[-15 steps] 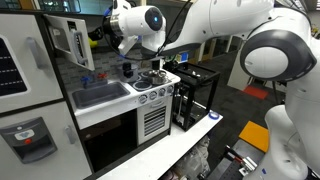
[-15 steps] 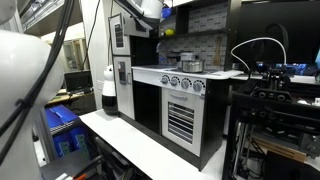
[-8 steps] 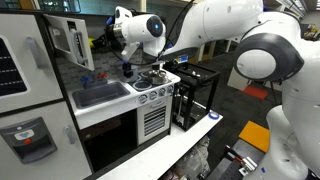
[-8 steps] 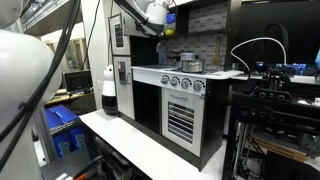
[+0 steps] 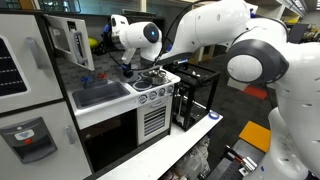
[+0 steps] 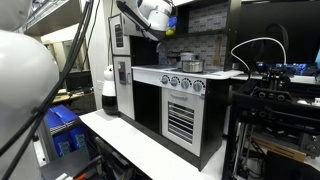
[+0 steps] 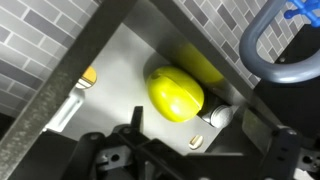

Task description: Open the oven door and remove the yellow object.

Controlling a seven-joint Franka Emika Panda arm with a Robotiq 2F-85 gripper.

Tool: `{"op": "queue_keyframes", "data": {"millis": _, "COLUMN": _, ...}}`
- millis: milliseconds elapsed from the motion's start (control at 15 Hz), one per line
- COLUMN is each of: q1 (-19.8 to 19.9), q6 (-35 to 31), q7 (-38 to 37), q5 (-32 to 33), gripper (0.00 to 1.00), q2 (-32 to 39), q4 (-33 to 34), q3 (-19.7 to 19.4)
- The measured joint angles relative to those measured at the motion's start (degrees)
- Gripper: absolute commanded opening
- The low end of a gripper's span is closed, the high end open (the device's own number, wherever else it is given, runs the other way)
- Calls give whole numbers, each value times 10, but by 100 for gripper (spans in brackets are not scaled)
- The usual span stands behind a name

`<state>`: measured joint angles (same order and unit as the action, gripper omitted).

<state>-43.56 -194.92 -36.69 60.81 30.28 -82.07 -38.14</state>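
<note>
The small white-framed oven door point(image 5: 68, 40) with its dark window stands swung open; it also shows in an exterior view point(image 6: 118, 34). The yellow ball point(image 7: 176, 92) rests on the grey floor of the oven cavity, near the back wall. A bit of yellow shows at the cavity mouth in an exterior view point(image 5: 94, 43). My gripper point(image 7: 190, 162) is open, its dark fingers spread to either side just in front of the ball and not touching it. In the exterior views the gripper point(image 5: 104, 42) point(image 6: 163, 22) is at the oven opening.
A small metal cylinder point(image 7: 218, 115) lies right beside the ball. A grey curved handle point(image 7: 268, 58) and a blue part point(image 7: 302, 10) are at the upper right. Below the oven are the sink point(image 5: 100, 95), the stove with pots point(image 5: 150, 78) and a black rack point(image 5: 196, 95).
The arm has moved down in front of the open oven cavity. The gripper is now at the opening and yellow of the ball shows beside it in both exterior views.
</note>
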Motion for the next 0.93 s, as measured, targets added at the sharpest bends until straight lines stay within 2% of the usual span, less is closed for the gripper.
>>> {"op": "queue_keyframes", "data": {"millis": 467, "q1": 25, "q6": 0, "q7": 87, "q5": 19, "gripper": 100, "q2": 17, "q4": 39, "q3": 25}}
{"op": "queue_keyframes", "data": {"millis": 933, "q1": 44, "q6": 1, "q7": 155, "q5": 21, "gripper": 100, "q2": 21, "q4": 50, "q3": 37}}
